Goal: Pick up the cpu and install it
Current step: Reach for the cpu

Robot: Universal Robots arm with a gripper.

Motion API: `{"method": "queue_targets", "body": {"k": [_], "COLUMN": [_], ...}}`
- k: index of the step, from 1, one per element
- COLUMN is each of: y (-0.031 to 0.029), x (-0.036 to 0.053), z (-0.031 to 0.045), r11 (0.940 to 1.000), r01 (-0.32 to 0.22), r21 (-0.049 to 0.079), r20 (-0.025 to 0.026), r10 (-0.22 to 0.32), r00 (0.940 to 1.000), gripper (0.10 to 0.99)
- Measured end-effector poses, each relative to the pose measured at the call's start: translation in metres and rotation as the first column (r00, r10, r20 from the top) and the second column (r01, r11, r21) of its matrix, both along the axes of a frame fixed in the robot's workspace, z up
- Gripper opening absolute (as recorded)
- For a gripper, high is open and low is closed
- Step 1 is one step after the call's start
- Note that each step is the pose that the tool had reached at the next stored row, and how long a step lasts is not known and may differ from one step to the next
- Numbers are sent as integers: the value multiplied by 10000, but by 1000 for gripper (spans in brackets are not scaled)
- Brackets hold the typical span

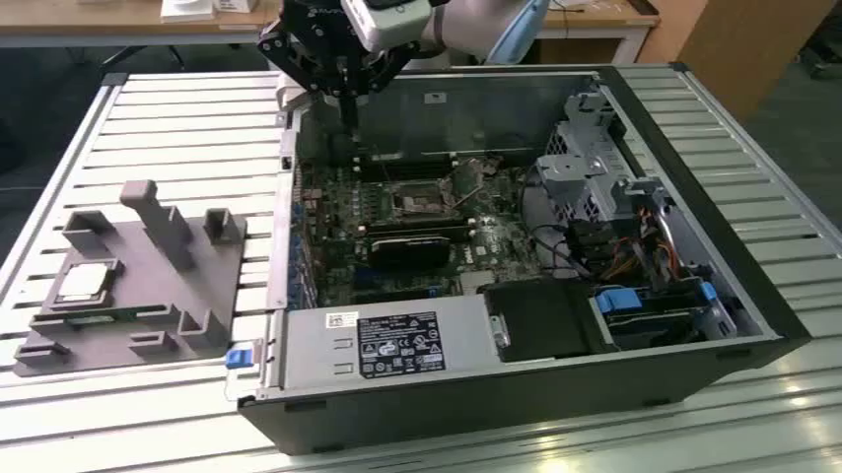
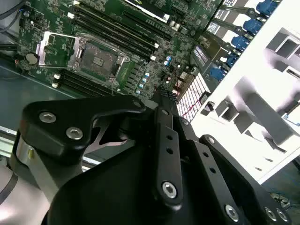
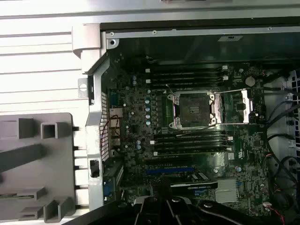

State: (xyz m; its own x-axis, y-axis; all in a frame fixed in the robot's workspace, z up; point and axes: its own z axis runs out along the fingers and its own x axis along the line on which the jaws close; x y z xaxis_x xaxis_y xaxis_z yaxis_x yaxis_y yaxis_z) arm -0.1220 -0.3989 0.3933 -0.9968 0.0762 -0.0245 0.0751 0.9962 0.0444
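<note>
**Reaching for a chip that lies well away from the claw**

In the exterior view, on that view's left, the grey plastic fixture with upright posts (image 1: 172, 296) sits on the white slatted desk (image 1: 158, 128). The cpu (image 1: 82, 283), a small flat square chip with a silvery metal top, lies flat in a recess of that fixture, untouched.

Just beside the fixture stands the open black computer case (image 1: 736, 296). In its green motherboard is the square black-framed socket (image 1: 418, 203). In the first wrist view the socket's metal retention frame (image 3: 236, 108) is flipped open beside it, and the socket is empty.

Farthest back, the black claw (image 1: 350, 123) hangs over the case's motherboard. Its fingers are drawn together on nothing, and it is well apart from the chip.

The pick-up has not begun, so I judge the step in hand to be the approach to the fixture. Done well, it calls for:
- fingers spread before the descent
- a straight drop clear of the posts
- contact on the chip's thin edges only, keeping it level
</note>
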Motion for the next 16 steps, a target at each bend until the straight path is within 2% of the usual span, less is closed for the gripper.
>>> {"method": "queue_targets", "body": {"k": [16], "y": [0], "x": [-50], "z": [0], "r11": [10000], "r01": [0], "r21": [0], "r20": [0], "r10": [0], "r00": [10000], "gripper": [106]}}
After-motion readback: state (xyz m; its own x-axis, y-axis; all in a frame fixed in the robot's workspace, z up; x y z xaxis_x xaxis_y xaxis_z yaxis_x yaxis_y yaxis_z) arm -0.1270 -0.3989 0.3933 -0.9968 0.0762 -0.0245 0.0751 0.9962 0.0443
